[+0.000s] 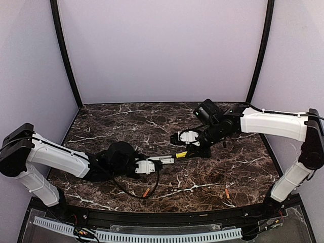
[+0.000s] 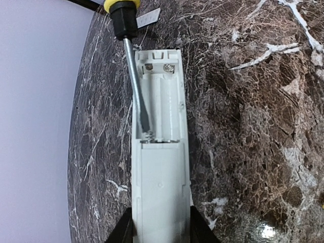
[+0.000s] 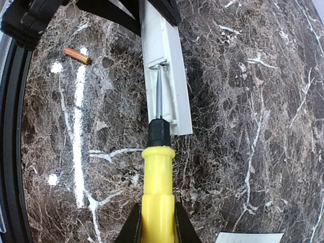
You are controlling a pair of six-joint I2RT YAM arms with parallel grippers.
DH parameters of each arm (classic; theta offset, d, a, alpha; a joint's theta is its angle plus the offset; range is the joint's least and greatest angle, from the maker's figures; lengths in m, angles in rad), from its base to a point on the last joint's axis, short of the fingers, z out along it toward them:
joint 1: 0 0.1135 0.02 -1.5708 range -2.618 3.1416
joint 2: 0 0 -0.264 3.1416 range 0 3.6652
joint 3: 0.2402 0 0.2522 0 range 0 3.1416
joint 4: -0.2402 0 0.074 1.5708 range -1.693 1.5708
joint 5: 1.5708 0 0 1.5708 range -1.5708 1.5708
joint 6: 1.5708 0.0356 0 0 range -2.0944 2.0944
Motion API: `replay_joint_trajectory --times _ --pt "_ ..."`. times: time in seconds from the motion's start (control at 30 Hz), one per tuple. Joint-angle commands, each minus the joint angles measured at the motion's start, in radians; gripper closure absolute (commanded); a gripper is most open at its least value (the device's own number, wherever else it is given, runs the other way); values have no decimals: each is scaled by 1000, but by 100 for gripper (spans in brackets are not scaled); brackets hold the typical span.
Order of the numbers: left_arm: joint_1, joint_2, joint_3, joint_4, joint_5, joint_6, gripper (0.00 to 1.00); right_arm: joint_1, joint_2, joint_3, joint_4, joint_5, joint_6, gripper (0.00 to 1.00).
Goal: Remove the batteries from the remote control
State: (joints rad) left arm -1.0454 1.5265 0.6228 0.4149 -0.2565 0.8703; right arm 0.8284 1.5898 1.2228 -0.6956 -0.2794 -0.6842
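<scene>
My left gripper (image 2: 161,228) is shut on the white remote control (image 2: 161,177), holding its near end above the table. The open battery bay (image 2: 159,101) looks white and empty, with springs showing. My right gripper (image 3: 158,223) is shut on the yellow-handled screwdriver (image 3: 158,192); its shaft (image 2: 135,81) reaches into the bay with the tip by the spring end. One orange battery (image 1: 147,192) lies on the table near the left arm and also shows in the right wrist view (image 3: 77,55). Another battery (image 1: 227,193) lies at the front right.
The flat white cover strip (image 3: 248,237) lies on the marble beside the right gripper and shows past the remote's far end in the left wrist view (image 2: 148,17). The table's black front rail (image 1: 162,220) runs near the loose batteries.
</scene>
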Motion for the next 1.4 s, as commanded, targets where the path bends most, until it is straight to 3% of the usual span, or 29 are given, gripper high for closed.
replay_joint_trajectory --times 0.0,0.3,0.7,1.13,1.37 --pt "6 -56 25 -77 -33 -90 100 -14 -65 -45 153 -33 32 100" --pt "67 -136 57 -194 -18 -267 100 -40 -149 -181 410 32 93 100" --pt "261 -198 113 -304 -36 -558 100 -80 -176 -282 729 172 258 100" --pt "405 -159 146 -491 -144 -1051 100 -81 -193 -361 859 182 419 100" --pt "483 -103 163 -569 -129 -1171 100 -81 -188 -369 884 179 459 100"
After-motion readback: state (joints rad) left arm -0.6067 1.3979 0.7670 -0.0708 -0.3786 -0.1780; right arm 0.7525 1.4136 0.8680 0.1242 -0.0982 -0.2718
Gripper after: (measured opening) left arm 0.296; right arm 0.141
